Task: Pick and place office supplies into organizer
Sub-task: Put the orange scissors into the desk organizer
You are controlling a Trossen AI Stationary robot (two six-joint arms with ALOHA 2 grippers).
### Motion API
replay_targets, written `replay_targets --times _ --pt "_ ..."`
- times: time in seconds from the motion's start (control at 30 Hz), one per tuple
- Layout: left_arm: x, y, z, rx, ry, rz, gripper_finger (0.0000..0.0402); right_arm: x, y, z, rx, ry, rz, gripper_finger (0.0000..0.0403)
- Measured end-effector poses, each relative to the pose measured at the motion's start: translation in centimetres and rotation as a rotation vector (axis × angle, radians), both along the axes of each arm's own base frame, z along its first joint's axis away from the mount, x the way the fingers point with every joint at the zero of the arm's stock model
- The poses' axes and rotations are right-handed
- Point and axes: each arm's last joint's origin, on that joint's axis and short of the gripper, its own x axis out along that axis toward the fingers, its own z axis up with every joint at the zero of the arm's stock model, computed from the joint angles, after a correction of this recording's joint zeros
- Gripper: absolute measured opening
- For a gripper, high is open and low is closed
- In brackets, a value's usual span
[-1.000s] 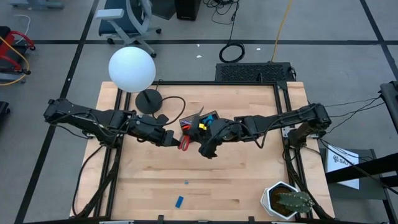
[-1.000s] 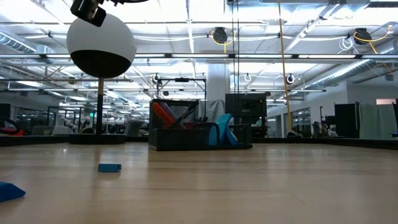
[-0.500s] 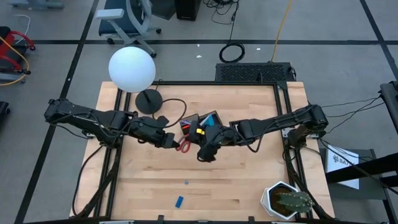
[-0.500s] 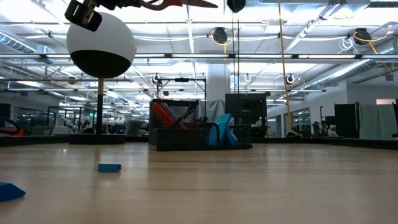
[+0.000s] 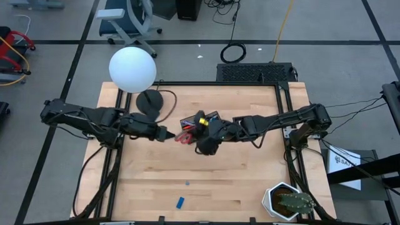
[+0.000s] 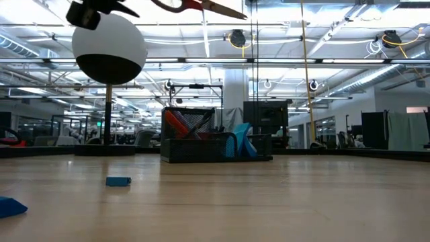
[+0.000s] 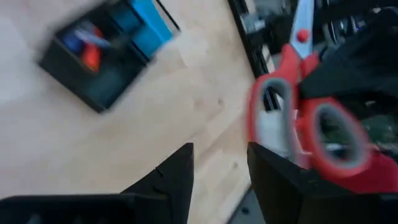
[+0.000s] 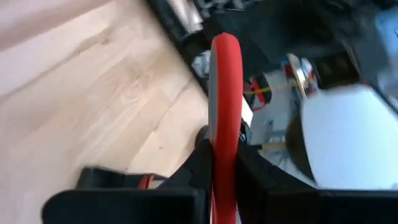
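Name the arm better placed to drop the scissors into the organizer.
Right. Its tool is shut on the scissors, which it holds above the table beside the organizer. The left tool is open, holds nothing, and sits just clear of the red handles.

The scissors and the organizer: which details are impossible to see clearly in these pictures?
- Scissors blades: cut off by the edge in the left wrist view; mostly covered by the right gripper in the high view.
- Organizer contents: partly covered by the right arm in the high view; blurred in the left wrist view.
- Small blue piece: too small to identify.
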Motion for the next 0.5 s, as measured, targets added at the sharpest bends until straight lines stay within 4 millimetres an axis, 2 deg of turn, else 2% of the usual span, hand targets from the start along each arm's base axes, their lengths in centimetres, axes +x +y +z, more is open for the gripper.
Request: replay_targets --times 0.27,0.5 --pt "-3.9 1.3 1.9 0.146 -0.065 0.144 0.0156 -0.1 -3.5 1.7 0.385 -0.178 -0.254 0.0029" --pt "-5.0 1.9 2.5 0.26 -0.098 0.223 0.0156 0.8 -7.1 3.1 0.747 -0.448 -0.313 0.0029"
